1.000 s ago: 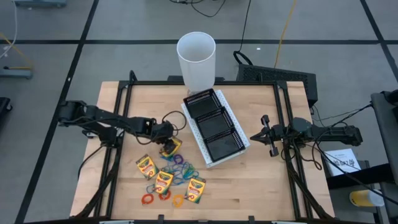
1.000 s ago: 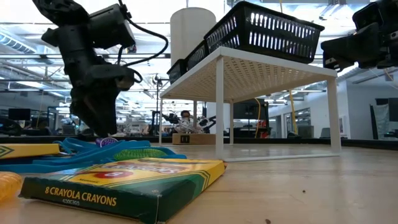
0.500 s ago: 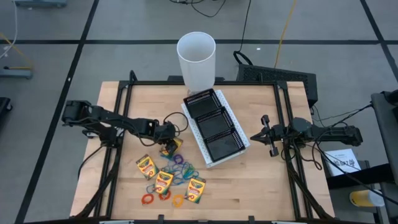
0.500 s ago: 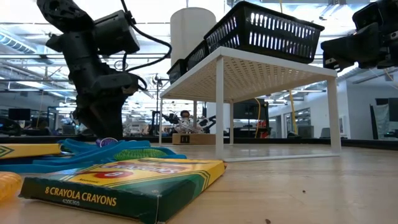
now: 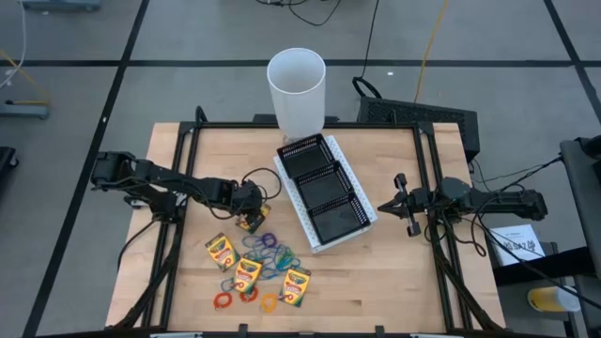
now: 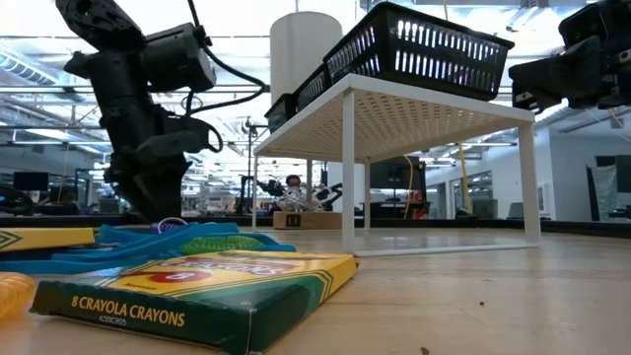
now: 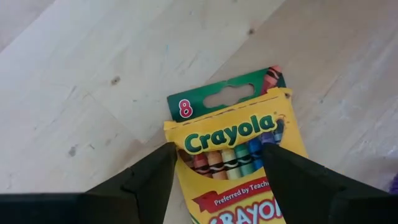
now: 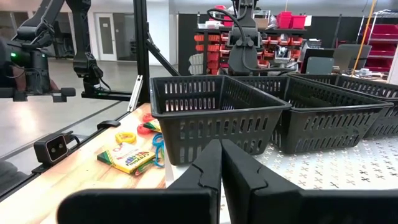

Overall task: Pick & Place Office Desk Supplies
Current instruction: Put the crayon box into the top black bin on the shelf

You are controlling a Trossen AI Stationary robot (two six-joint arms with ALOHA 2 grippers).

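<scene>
From above: wooden counter [image 5: 376, 272] with a black mesh tray [image 5: 322, 186] of three compartments set on a white riser, aslant near the middle. White cup [image 5: 297, 92] just beyond the tray's far end. Left tool [image 5: 252, 218] on the tray's left side, down at a crayon box [image 5: 254, 222] lying close beside the tray's left edge. Three more crayon boxes [image 5: 221, 251] spread nearer the front edge, left of the tray, with a heap of rubber bands [image 5: 269, 255] in blue, green and purple between them and red and orange loops [image 5: 224, 300] at the front. Right tool [image 5: 402, 204] on the tray's right side, hanging apart from it, touching nothing.

From counter height: nearest crayon box [image 6: 197, 291] large in front, blue and green bands [image 6: 168, 240] behind it, left arm [image 6: 148, 118] rising above them. White riser [image 6: 414, 118] carrying the tray [image 6: 424, 49], cup [image 6: 306, 49] behind.

Left wrist: two dark fingers [image 7: 149, 180] spread to either side of the box [image 7: 239, 155], flanking its crayon window, pads right at its edges; box flat on the wood.

Right wrist: fingers [image 8: 205, 171] pressed together, gripping nothing, pointing at the tray's near compartment [image 8: 214, 118]; a crayon box [image 8: 127, 158] and bands lying past the tray's corner.
</scene>
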